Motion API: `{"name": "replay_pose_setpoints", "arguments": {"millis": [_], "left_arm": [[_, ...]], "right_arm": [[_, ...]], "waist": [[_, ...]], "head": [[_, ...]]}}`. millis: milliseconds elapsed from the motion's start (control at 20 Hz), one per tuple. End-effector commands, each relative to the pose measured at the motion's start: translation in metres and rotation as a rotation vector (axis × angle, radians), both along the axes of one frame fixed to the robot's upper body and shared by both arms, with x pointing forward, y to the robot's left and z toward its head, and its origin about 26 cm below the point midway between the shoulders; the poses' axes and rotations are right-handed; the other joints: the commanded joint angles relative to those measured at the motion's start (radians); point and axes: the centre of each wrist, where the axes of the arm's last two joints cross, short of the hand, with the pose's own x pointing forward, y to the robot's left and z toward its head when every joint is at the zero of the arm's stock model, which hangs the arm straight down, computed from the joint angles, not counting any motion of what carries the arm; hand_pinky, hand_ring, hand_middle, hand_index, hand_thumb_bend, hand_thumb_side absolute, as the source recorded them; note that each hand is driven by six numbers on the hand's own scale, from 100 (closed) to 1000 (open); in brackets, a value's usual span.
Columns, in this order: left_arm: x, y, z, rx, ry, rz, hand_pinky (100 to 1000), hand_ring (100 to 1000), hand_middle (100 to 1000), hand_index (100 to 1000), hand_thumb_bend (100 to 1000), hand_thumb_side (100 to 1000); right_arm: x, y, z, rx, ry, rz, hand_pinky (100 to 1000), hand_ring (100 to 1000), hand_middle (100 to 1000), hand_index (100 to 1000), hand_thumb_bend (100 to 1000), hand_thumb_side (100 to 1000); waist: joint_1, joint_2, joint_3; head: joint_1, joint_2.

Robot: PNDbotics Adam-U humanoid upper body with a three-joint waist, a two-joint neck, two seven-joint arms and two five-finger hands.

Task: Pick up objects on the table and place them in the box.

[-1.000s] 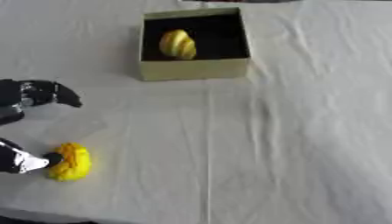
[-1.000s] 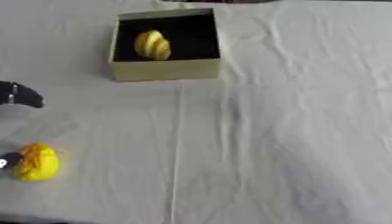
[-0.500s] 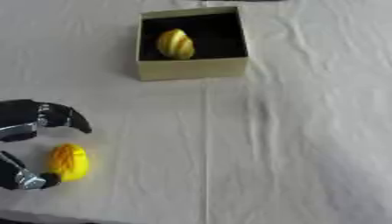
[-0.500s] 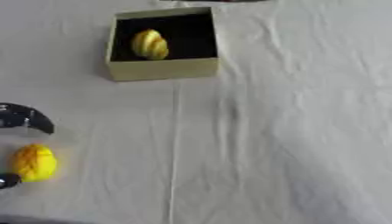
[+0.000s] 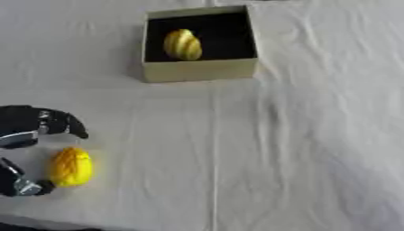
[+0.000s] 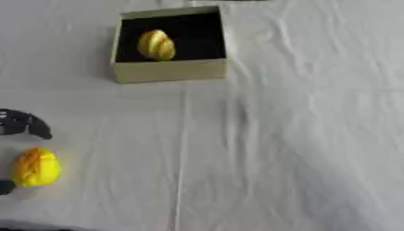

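At the left edge of the table (image 5: pixel 315 149), the robot's left hand (image 5: pixel 31 128) comes in low from the side, mostly black with a bit of silver showing. Its fingers (image 5: pixel 67 124) arch over the top, curling down at the tips, and the thumb (image 5: pixel 24 186) sits lower down, so the hand makes a wide C shape that opens toward the middle of the table.

Right in that gap sits a yellow egg-shaped fruit (image 5: pixel 72 166), lying on the white cloth. The thumb tip looks like it's touching the lower left side of the fruit, or just about. The curled fingers are just above it, with a bit of cloth visible between them and the fruit's top. So the hand is spread wide around the fruit, not closed on it, and the fruit is resting on the table, not lifted.

Way up at the far side, well apart from the hand, is the box (image 5: pixel 201 71), tan cardboard walls and a dark inside. There's already a croissant in it, with pale streaks, sitting toward the left half of the box.

Right hand doesn't show in either view.
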Motion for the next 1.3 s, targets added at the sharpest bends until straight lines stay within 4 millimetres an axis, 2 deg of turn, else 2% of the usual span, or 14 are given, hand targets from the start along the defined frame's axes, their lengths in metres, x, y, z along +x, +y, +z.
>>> {"name": "replay_pose_setpoints", "arguments": {"millis": [50, 450, 600, 650, 750, 900, 1100, 1300], "left_arm": [[-0.001, -0.005, 0.003, 0.026, 0.006, 0.003, 849, 892, 811, 871, 464, 100], [-0.001, -0.007, 0.002, 0.105, -0.005, 0.019, 791, 826, 746, 815, 386, 100], [-0.001, -0.007, 0.002, 0.129, -0.015, 0.022, 717, 740, 691, 781, 321, 100], [-0.001, -0.007, 0.002, 0.132, -0.016, 0.021, 668, 652, 656, 756, 287, 100], [-0.001, -0.007, 0.003, 0.136, -0.026, 0.019, 636, 562, 582, 746, 259, 100], [0.001, -0.006, 0.009, 0.135, -0.066, 0.017, 610, 544, 558, 716, 219, 100], [0.005, -0.007, 0.033, 0.100, -0.208, -0.004, 601, 533, 549, 702, 196, 100], [0.009, -0.017, 0.085, 0.036, -0.438, -0.049, 600, 530, 545, 701, 209, 100]], "right_arm": [[-0.003, 0.000, 0.007, -0.002, -0.029, 0.003, 859, 828, 707, 856, 100, 574], [-0.004, -0.001, 0.005, 0.008, -0.020, -0.005, 859, 830, 706, 857, 100, 578], [-0.004, -0.001, 0.005, 0.009, -0.022, -0.005, 860, 830, 706, 857, 100, 577], [-0.004, -0.001, 0.005, 0.010, -0.022, -0.005, 860, 830, 706, 857, 100, 578], [-0.004, -0.002, 0.004, 0.010, -0.021, -0.006, 860, 830, 706, 857, 100, 578], [-0.004, -0.002, 0.004, 0.011, -0.018, -0.009, 860, 830, 705, 858, 100, 579], [-0.004, -0.003, 0.003, 0.011, -0.015, -0.014, 860, 830, 705, 857, 100, 578], [-0.004, -0.004, 0.005, 0.000, -0.022, -0.020, 860, 829, 706, 857, 100, 572]], "waist": [[-0.001, -0.015, -0.002], [-0.001, -0.012, -0.002], [-0.001, -0.012, -0.001], [-0.002, -0.012, 0.000], [-0.002, -0.013, 0.000], [-0.001, -0.013, 0.002], [0.002, -0.017, 0.005], [0.007, -0.025, 0.014]], "head": [[0.006, -0.007], [0.009, -0.003], [0.009, -0.002], [0.009, -0.002], [0.009, -0.002], [0.009, -0.001], [0.004, 0.002], [0.000, 0.013]]}}
